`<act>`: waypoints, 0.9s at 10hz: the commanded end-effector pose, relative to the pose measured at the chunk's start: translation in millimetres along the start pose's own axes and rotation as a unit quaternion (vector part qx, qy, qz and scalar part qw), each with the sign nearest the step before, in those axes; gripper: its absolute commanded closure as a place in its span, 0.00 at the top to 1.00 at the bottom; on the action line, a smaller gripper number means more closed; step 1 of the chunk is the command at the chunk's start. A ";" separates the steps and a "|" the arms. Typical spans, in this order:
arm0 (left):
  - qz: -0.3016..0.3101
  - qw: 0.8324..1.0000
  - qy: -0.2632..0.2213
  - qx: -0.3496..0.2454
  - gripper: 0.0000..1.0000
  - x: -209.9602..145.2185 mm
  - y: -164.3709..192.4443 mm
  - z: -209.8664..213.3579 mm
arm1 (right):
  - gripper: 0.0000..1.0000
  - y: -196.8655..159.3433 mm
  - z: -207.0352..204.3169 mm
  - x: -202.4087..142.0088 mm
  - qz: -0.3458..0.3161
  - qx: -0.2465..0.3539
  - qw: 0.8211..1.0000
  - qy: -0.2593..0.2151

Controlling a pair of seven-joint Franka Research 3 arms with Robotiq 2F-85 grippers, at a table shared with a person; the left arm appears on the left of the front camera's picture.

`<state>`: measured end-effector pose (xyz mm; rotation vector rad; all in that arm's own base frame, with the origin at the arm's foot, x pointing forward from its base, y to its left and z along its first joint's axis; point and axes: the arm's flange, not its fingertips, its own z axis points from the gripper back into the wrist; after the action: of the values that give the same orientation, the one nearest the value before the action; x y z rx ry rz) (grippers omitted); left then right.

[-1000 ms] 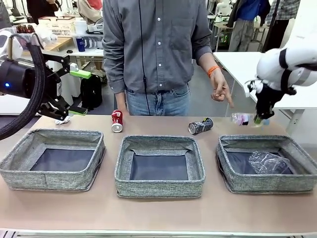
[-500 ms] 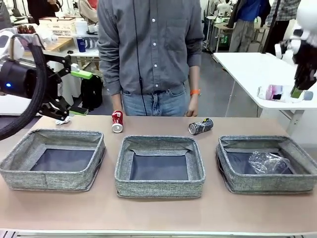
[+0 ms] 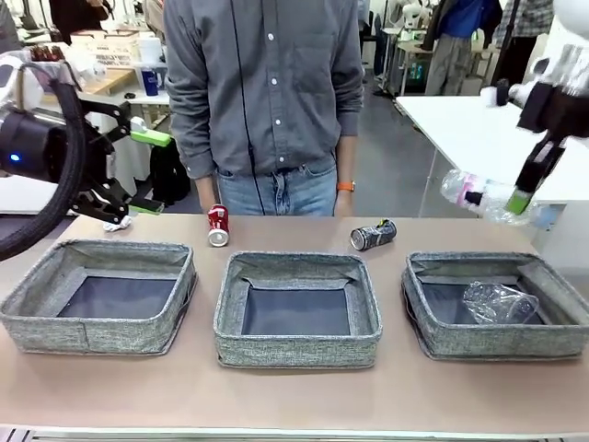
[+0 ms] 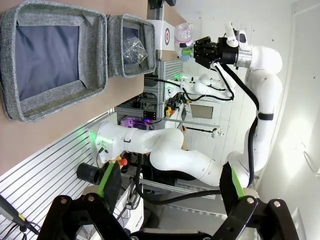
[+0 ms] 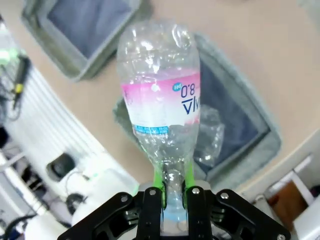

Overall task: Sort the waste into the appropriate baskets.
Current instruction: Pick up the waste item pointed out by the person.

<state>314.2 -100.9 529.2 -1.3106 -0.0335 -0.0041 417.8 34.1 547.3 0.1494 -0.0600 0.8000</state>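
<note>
below right gripper (image 3: pixel 520 198): air is being left open down to the right basket (image 3: pixel 433 343) | basket floor beneath: right part is being taken up by a crumpled clear bottle (image 3: pixel 497 301), left part is being left bare | gripper's left: room is being filled by the clamped pink-labelled bottle (image 3: pixel 474 191) | farther left, lower: table is being occupied by the black-and-silver can (image 3: pixel 373 235)

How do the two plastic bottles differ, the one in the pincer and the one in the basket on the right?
The labelled bottle hangs in the air, clamped at its neck by the right pincer; the other bottle lies loose in the right basket. The labelled bottle bears a pink band; I see none on the other bottle. The other bottle looks more crumpled. Both are clear plastic.
</note>
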 end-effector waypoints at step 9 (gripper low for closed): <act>0.005 1.000 -0.002 -0.007 1.00 -1.3 -3.8 -1.0 | 0.15 89.8 71.6 53.3 -0.087 -0.037 0.994 0.062</act>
<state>314.2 -101.0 529.0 -1.3100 -0.0330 -0.0039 395.6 105.2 606.0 0.0823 0.0018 0.6993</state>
